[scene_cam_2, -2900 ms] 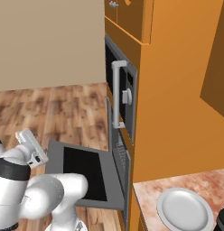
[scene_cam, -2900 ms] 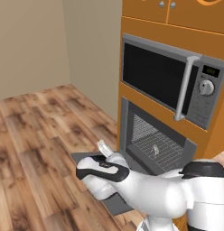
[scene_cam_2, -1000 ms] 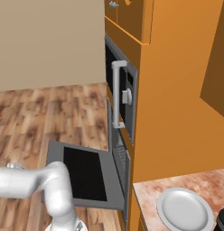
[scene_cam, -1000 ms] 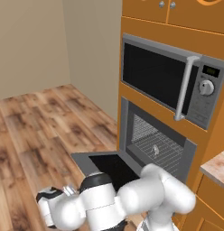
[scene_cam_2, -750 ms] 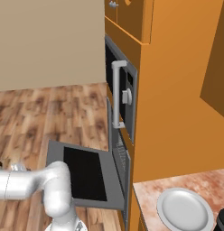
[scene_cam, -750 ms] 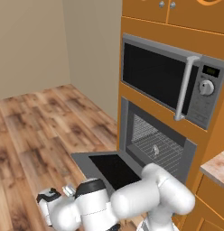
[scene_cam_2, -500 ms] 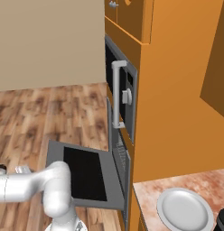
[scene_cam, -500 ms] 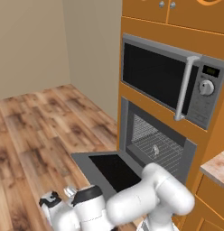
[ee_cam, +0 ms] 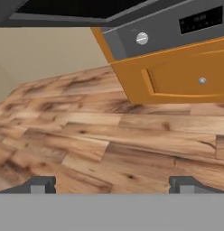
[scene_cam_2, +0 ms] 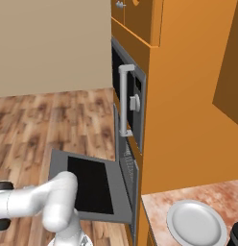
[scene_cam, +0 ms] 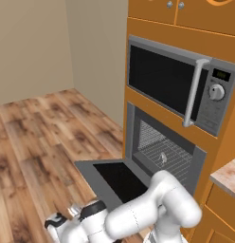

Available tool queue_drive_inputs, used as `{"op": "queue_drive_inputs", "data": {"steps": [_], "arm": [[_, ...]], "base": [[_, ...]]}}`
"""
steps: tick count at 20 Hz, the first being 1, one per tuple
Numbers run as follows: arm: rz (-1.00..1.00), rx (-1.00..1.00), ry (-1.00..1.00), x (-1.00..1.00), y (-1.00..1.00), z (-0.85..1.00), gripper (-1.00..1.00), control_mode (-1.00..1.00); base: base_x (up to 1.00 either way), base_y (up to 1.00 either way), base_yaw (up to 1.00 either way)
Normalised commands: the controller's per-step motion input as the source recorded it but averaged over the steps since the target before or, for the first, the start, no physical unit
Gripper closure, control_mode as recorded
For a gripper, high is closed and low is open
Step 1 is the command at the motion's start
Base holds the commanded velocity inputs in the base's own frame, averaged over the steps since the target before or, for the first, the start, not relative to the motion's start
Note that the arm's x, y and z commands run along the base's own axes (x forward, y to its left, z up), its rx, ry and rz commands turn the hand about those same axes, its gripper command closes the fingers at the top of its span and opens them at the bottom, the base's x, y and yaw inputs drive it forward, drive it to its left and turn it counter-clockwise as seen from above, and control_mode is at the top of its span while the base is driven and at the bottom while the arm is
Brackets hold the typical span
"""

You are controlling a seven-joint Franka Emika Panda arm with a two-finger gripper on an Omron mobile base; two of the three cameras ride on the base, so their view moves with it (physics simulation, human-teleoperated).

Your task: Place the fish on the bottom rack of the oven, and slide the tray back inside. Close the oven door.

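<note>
Your tool (ee_cam: 109, 184) sits low above the brown wood-plank floor (ee_cam: 100, 140), its two dark tips set wide apart with nothing between them. In the hand view, ahead of the tool and beyond the floor, stands an orange cabinet front (ee_cam: 177, 76) with a small round knob, and above it a grey appliance panel (ee_cam: 163, 31) with a dial and a display.

In the left base view your tool is down at the bottom left (scene_cam: 60, 223), at the end of the white arm, well away from the wide built-in oven with the grey metal frame (scene_cam: 162, 152). The oven's flat grey-rimmed door with the black centre pane (scene_cam: 114, 178) lies folded down and open, between your tool and the cavity. Inside the cavity, the silver-grey wire rack (scene_cam: 164, 163) sits pushed in, and the small pale fish (scene_cam: 162, 157) rests on it.

In the right base view a round white plate (scene_cam_2: 196, 224) lies on the speckled reddish tabletop (scene_cam_2: 188, 197), far from your tool, and the grey microwave with the long vertical handle (scene_cam_2: 128, 101) sits above the oven.
</note>
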Motion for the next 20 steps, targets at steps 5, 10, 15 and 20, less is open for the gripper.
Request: {"op": "queue_drive_inputs", "data": {"steps": [5, 10, 15, 20], "arm": [[-0.19, -0.10, -0.01, 0.14, 0.17, -1.00, -1.00, -1.00], [-0.27, -0.19, -0.04, 0.31, 0.00, -1.00, -1.00, -1.00], [-0.29, -0.25, -0.12, 0.35, -0.05, -1.00, -1.00, -1.00], [-0.38, -0.27, -0.35, 0.04, -0.54, -0.95, -1.00, -1.00]], "base": [[0.00, 0.00, 0.00], [0.00, 0.00, 0.00], [0.00, 0.00, 0.00], [0.00, 0.00, 0.00]]}}
